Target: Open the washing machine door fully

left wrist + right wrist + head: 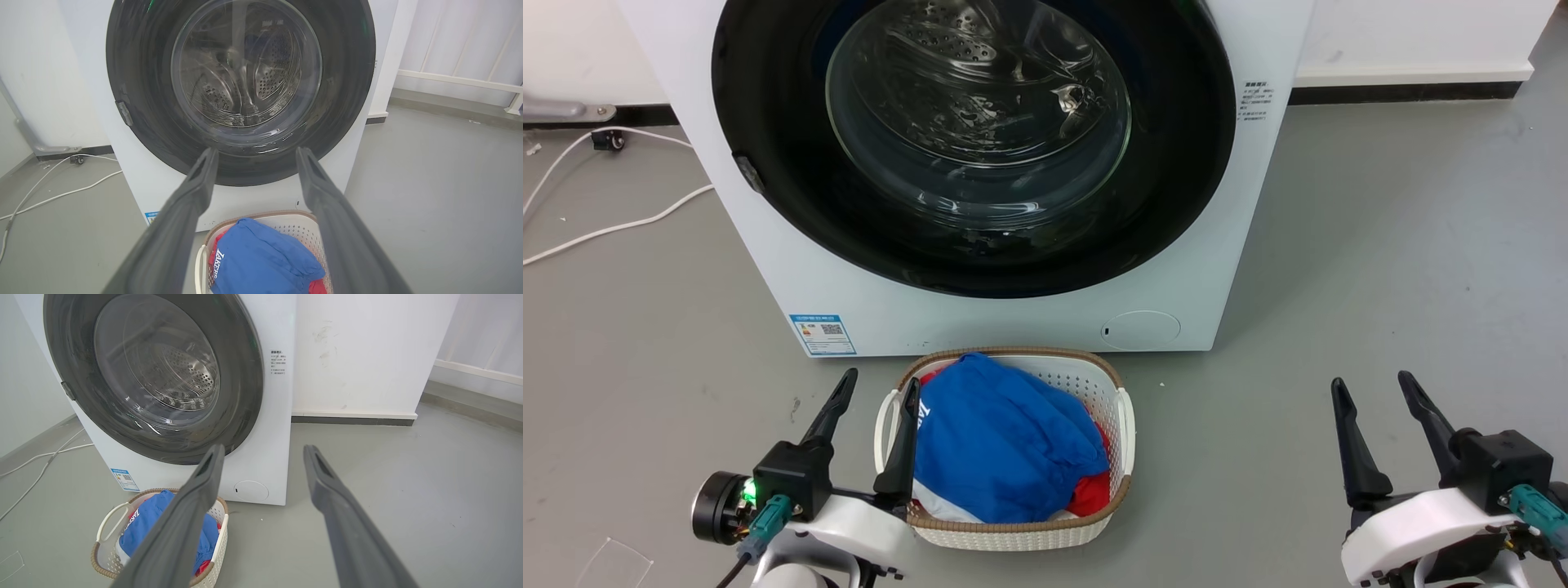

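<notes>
Nearest the robot, left gripper (881, 377): fingers spread, empty, beside laundry basket (1125, 425).
Right gripper (1372, 380): fingers spread, empty.
Washing machine door (1176, 163): shut flush on washing machine (768, 269), behind basket.
Risk: fingers likely to slip off small catch (747, 173) on glossy rim; reaching arm may knock basket.

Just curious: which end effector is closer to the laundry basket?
The left end effector, right beside the white perforated plastic basket; the right end effector hangs apart over grey floor.
</notes>
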### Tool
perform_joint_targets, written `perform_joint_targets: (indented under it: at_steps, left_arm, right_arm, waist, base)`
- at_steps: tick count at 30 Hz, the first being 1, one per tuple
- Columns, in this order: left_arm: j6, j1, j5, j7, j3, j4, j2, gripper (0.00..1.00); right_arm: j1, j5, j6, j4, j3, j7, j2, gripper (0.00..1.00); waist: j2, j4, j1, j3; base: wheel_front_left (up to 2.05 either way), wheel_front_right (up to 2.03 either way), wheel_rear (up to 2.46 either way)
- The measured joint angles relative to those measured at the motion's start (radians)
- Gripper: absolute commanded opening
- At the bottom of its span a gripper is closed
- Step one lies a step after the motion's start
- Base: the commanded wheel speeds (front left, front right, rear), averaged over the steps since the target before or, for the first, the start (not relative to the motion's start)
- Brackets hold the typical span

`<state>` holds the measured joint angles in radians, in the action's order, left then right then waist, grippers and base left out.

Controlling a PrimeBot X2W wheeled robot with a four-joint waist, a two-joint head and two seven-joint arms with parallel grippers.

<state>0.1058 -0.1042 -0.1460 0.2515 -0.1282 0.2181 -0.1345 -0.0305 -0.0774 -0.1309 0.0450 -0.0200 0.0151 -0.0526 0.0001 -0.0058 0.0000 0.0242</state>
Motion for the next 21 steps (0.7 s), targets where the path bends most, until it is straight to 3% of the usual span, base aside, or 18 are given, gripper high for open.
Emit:
perform_joint_targets:
  at_steps: [21]
  left_arm:
    - [0.009, -0.001, 0.020, 0.011, 0.032, 0.018, 0.022, 1.00]
  right_arm:
    - [0.007, -0.023, 0.000, -0.040, -0.015, 0.037, 0.000, 1.00]
  waist:
    - [0.0000, 0.002, 0.0000, 0.003]
  base:
    - [0.00, 0.00, 0.00]
